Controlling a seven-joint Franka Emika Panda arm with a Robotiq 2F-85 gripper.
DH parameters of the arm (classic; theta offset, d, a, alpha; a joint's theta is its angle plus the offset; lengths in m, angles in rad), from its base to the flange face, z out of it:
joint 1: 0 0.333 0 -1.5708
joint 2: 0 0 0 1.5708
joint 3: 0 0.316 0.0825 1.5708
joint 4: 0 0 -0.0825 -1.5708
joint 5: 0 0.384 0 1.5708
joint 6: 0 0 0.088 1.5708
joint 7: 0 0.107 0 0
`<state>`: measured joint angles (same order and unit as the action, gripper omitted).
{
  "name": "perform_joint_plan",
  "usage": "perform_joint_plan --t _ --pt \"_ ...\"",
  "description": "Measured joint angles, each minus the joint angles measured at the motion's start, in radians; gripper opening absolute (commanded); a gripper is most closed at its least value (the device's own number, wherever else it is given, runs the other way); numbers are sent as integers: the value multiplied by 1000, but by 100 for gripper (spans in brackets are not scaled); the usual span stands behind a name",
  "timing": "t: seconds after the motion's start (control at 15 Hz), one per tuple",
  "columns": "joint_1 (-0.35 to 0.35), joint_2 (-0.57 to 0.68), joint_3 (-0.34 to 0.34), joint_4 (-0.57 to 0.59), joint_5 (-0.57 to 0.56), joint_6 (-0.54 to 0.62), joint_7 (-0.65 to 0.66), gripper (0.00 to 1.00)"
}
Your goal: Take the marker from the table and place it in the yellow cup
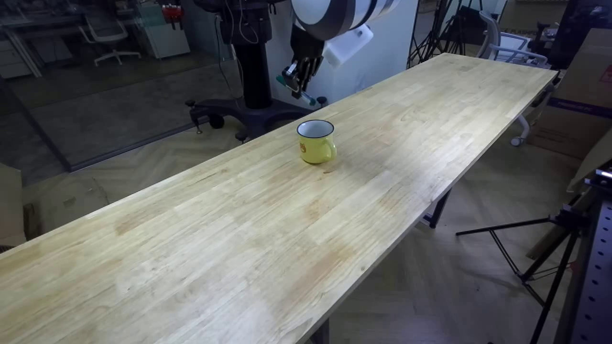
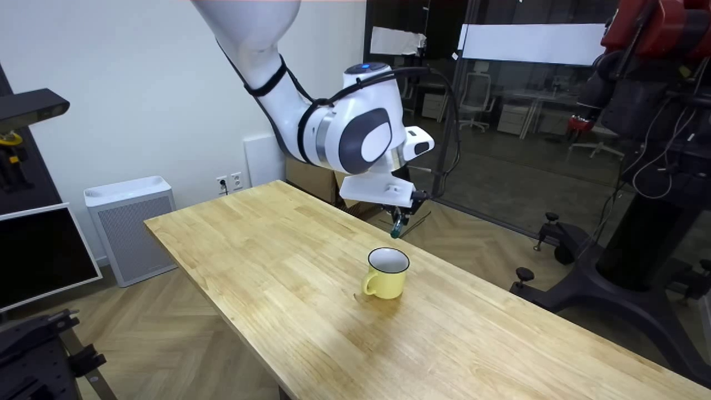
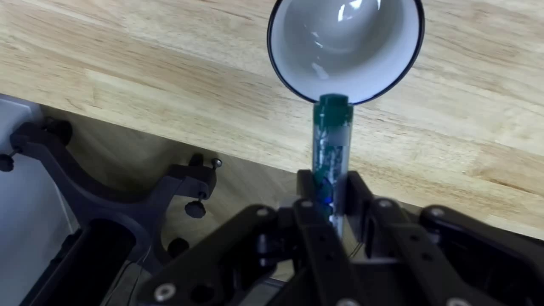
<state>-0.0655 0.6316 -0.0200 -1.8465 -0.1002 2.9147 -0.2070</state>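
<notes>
The work surface is a long, light-grained wooden table (image 1: 239,224) on a herringbone floor (image 2: 178,339). A white air purifier (image 2: 133,230) stands by the wall (image 2: 183,100), near one end of the table; a black wheeled stand (image 1: 256,76) is positioned beyond the long edge across from me. The yellow mug (image 1: 313,150), black at the rim, rests upright close to that edge. The gripper (image 3: 331,185) has its fingers set to a narrow gap, one on each side of the marker (image 3: 330,155), clamping its clear barrel. The marker's green end points toward the mug, above rim level, near but apart.
</notes>
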Motion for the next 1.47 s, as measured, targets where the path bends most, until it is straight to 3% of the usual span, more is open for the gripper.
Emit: perform_joint_plan --t 0.47,1.33,1.4,1.47 --pt "34 58 -35 -2 -1 63 42 5" --pt "195 97 -189 -41 -3 155 129 5" --pt "210 98 -204 -50 -3 162 135 45" --pt "224 98 -217 -59 -3 170 143 47"
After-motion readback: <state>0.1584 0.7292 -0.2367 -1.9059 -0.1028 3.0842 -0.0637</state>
